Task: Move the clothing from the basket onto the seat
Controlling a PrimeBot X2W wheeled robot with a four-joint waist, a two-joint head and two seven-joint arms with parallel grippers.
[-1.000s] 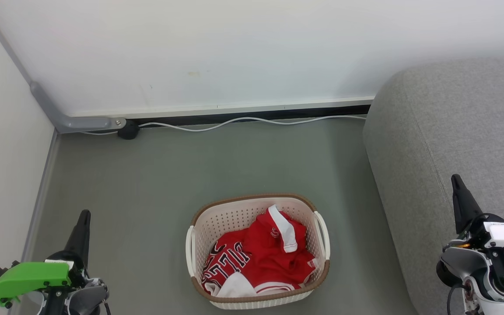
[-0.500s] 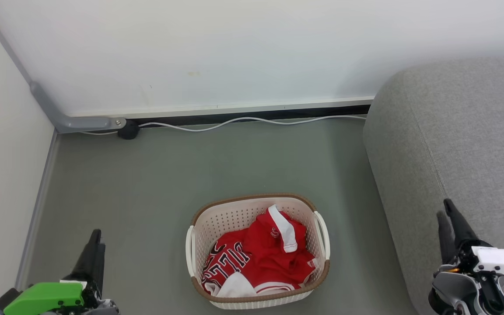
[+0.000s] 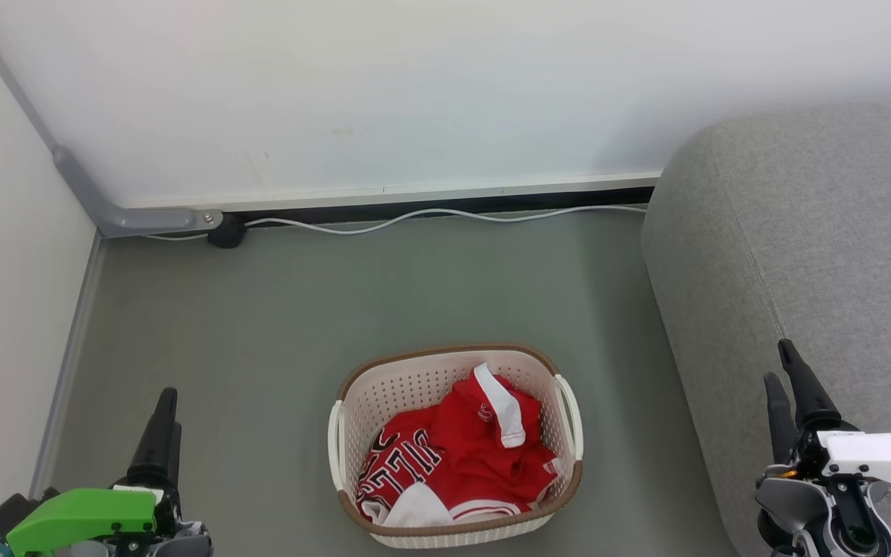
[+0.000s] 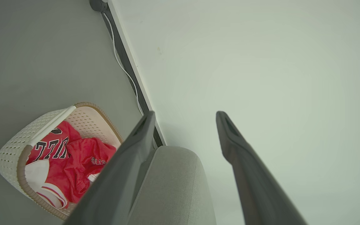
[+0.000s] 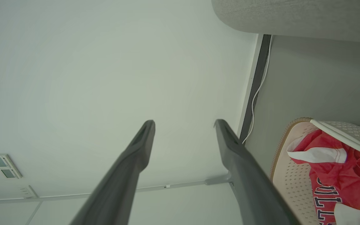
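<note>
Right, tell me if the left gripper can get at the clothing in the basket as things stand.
Probably yes: the left gripper is open, the basket has no lid, the clothing lies exposed inside, and nothing stands between them on the floor.

Head camera looks steeply down from above the basket (image 3: 414, 391), the seat (image 3: 801, 232) to the basket's right. Wrist cameras sit lower, flanking the basket left and right, tilted up at the wall (image 3: 414, 93) beyond it. All three share basket, seat, wall.
</note>
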